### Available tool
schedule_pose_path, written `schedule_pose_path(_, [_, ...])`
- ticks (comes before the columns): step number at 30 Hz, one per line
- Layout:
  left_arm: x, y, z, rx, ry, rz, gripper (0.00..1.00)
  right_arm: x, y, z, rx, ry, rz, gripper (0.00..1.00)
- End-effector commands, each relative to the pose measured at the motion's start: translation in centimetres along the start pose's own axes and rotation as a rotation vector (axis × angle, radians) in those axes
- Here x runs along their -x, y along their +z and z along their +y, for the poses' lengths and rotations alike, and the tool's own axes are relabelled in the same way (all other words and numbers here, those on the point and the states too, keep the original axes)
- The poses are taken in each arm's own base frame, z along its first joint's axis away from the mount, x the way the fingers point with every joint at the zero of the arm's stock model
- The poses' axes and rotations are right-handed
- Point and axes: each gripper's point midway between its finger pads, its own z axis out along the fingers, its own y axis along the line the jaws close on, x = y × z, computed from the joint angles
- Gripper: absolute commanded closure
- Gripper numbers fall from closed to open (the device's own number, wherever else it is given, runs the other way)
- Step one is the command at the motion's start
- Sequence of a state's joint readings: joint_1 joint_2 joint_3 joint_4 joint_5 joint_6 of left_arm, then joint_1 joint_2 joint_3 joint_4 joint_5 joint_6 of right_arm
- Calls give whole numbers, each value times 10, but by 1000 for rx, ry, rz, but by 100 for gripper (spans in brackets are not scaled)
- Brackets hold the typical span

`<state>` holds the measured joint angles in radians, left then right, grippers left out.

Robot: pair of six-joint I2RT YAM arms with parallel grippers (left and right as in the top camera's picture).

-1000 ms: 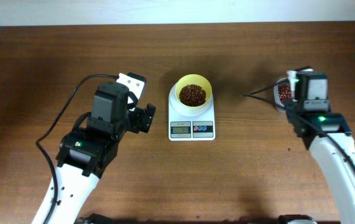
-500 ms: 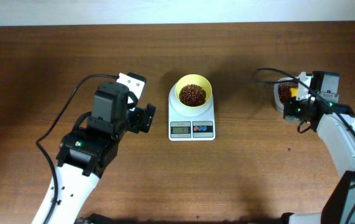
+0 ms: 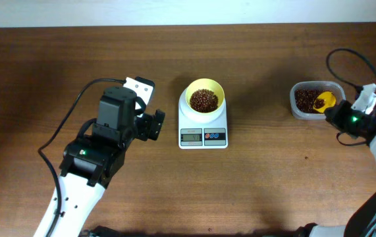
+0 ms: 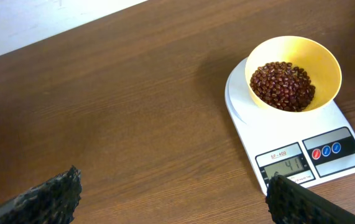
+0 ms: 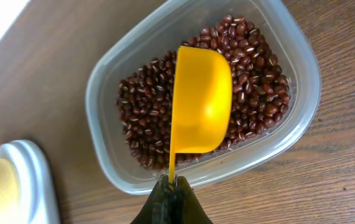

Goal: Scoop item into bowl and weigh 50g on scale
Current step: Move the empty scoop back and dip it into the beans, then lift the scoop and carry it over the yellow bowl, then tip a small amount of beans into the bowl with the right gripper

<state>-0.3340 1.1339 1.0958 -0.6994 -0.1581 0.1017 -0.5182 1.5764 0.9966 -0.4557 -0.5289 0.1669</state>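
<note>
The yellow bowl (image 3: 205, 97) (image 4: 294, 72) stands on the white scale (image 3: 203, 135) (image 4: 252, 130), holding a heap of red-brown beans (image 3: 204, 100) (image 4: 283, 86). At the right, a clear tub (image 3: 315, 100) (image 5: 102, 93) holds more beans (image 5: 252, 68). My right gripper (image 3: 340, 112) (image 5: 172, 184) is shut on the handle of a yellow scoop (image 3: 324, 101) (image 5: 201, 106), whose cup hangs tipped on its side over the tub's beans. My left gripper (image 3: 158, 124) (image 4: 174, 199) stays open above bare table left of the scale, nothing between its fingers.
Black cables loop behind both arms: the left cable (image 3: 76, 112) and the right cable (image 3: 346, 59). The table's far edge (image 3: 188, 26) meets a white wall. In the right wrist view the scale's corner (image 5: 28, 180) shows at lower left.
My right arm has swung right and outward, uncovering the tub, with the scoop now over the beans. The left arm, bowl and scale have not moved.
</note>
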Motion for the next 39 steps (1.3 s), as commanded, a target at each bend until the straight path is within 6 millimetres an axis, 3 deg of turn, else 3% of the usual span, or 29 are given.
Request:
schedule_pose_path(1, [4,-2,3,11,1,-11,1,3,-8,5,115,49,-2,96])
schedule_pose_path(5, [4,-2,3,11,1,-11,1,8,-21,11,237,87,-16,96])
schedule_pose_path(12, [4,-2,3,11,1,-11,1,-1,-31,62,499,57,41,96])
schedule_pose_path(17, [4,-2,3,11,1,-11,1,-40,-8,141,608,-91,184,96])
schedule_pose_path(22, [4,-2,3,11,1,-11,1,-74,2,218,745,-307,227,96])
schedule_pose_path(24, [4,-2,3,11,1,-11,1,-91,7,244,765,-427,212,96])
schedule_pose_path(26, [4,-2,3,11,1,-11,1,-118,7,267,846,-736,154,96])
schedule_pose_path(28, [4,-2,3,11,1,-11,1,-134,7,279,889,-946,98,96])
schedule_pose_path(29, [4,-2,3,11,1,-11,1,-134,13,279,848,-971,83,96])
schedule_pose_path(31, [4,-2,3,11,1,-11,1,-126,32,273,687,-1010,35,96])
schedule_pose_path(34, [4,-2,3,11,1,-11,1,-120,24,290,761,-1047,-33,96])
schedule_pose_path(35, [4,-2,3,11,1,-11,1,-116,35,285,665,-1055,-50,96])
schedule_pose_path(39, [4,-2,3,11,1,-11,1,-120,40,282,640,-1054,-32,96])
